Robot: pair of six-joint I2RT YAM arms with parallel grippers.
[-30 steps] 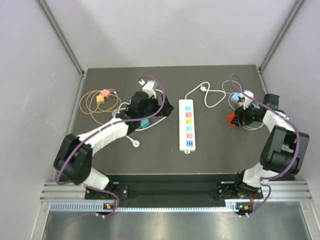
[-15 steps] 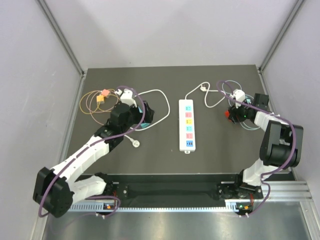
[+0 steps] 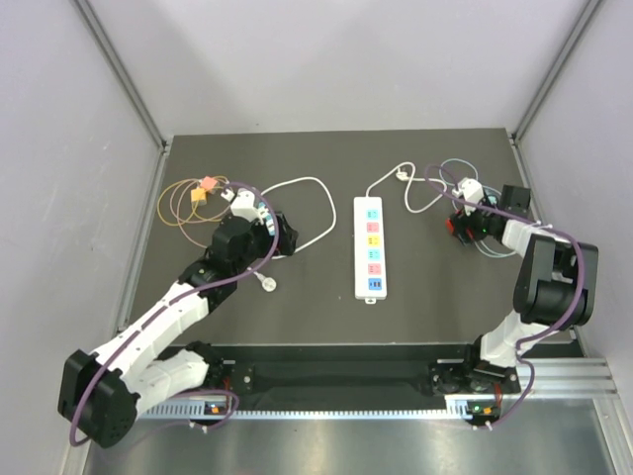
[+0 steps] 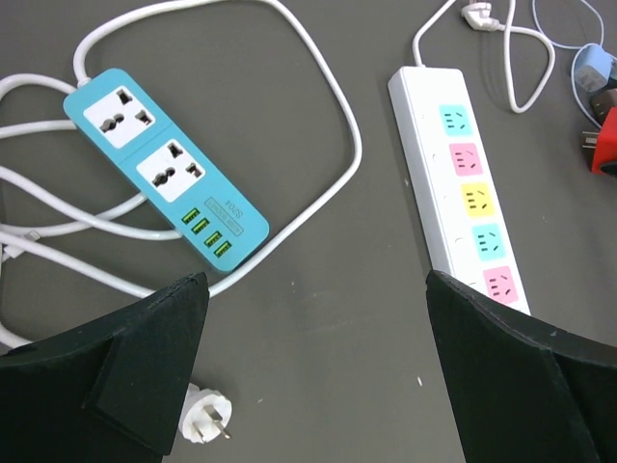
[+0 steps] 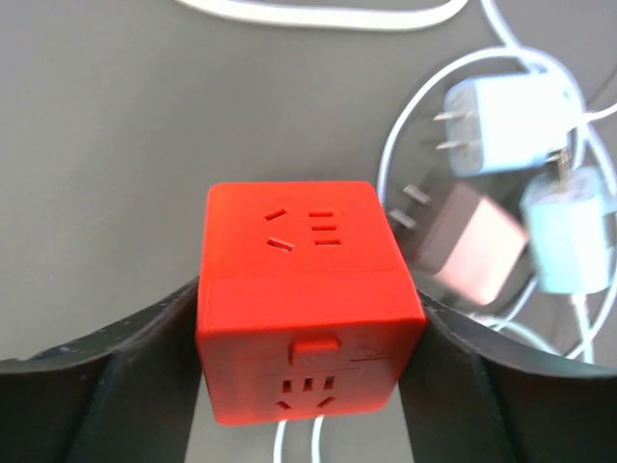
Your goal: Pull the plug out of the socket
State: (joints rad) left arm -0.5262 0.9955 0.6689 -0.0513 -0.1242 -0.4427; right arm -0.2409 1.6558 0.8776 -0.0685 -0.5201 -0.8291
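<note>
The socket (image 3: 370, 247), a long white strip with pastel outlets, lies mid-table, and every outlet I can see on it (image 4: 463, 183) is bare. A white plug (image 4: 204, 424) lies loose on the mat (image 3: 266, 284) by my left finger. My left gripper (image 4: 313, 289) hovers open over bare mat between the teal power strip (image 4: 164, 164) and the socket, with nothing in it. At the right, my right gripper (image 5: 308, 299) has a finger against each side of a red cube socket (image 5: 308, 280), seen from above at the cube (image 3: 452, 227).
Several small chargers, one blue (image 5: 501, 121) and one pinkish (image 5: 463, 256), lie in tangled thin cords beside the red cube. White cord loops around the teal strip (image 4: 318, 87). Orange and yellow cables (image 3: 193, 198) sit at the back left.
My left arm has pulled back toward the near left, toward the teal strip. My right arm shifted a little and turned at the red cube.
</note>
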